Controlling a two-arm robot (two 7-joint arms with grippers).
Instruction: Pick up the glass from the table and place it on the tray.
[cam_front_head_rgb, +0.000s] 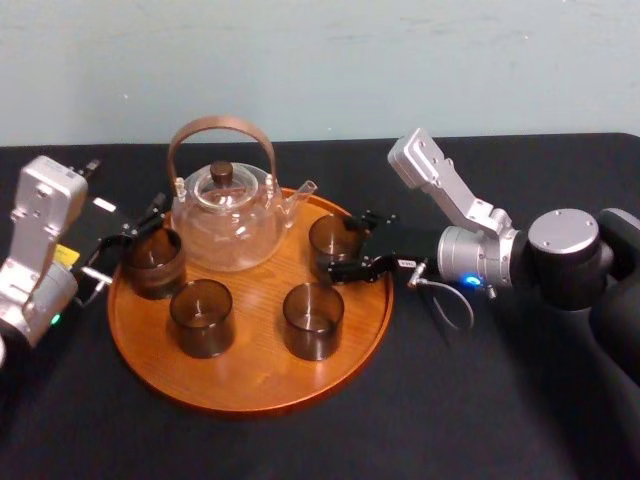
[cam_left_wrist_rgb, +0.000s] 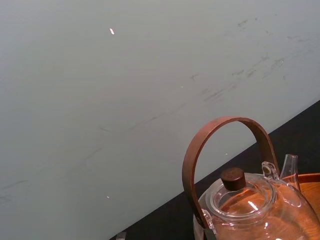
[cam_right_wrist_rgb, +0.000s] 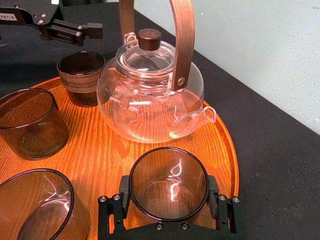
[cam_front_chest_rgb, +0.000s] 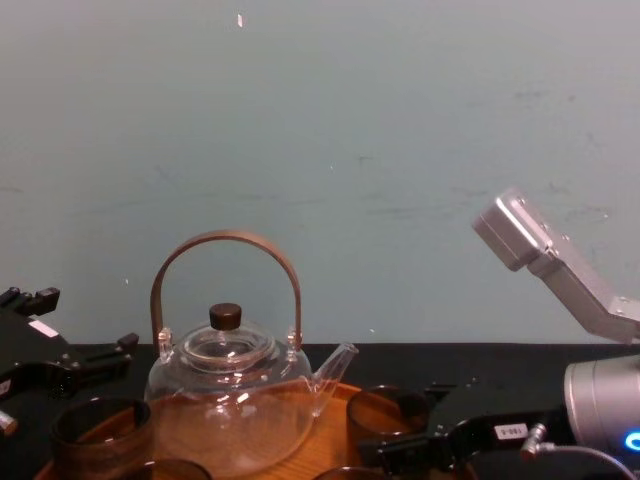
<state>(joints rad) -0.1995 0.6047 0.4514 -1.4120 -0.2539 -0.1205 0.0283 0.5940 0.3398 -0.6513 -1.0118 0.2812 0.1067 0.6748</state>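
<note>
The round orange-brown tray (cam_front_head_rgb: 250, 390) holds several dark glasses. One glass (cam_front_head_rgb: 330, 235) stands upright at its back right, just inside the rim (cam_right_wrist_rgb: 220, 145). My right gripper (cam_front_head_rgb: 337, 246) comes in from the right and is shut on that glass (cam_right_wrist_rgb: 169, 180), a pad (cam_right_wrist_rgb: 124, 194) pressed to each side. At the tray's left edge my left gripper (cam_front_head_rgb: 135, 245) is open, next to another glass (cam_front_head_rgb: 152, 265). The same left gripper (cam_right_wrist_rgb: 75, 30) shows just beyond that glass (cam_right_wrist_rgb: 80, 75) in the right wrist view.
A clear glass teapot (cam_front_head_rgb: 225, 220) with a brown arched handle stands at the tray's back, between the two grippers. Two more glasses (cam_front_head_rgb: 202, 318) (cam_front_head_rgb: 313, 320) stand at the tray's front. Black cloth covers the table (cam_front_head_rgb: 480, 400), and a pale wall rises behind.
</note>
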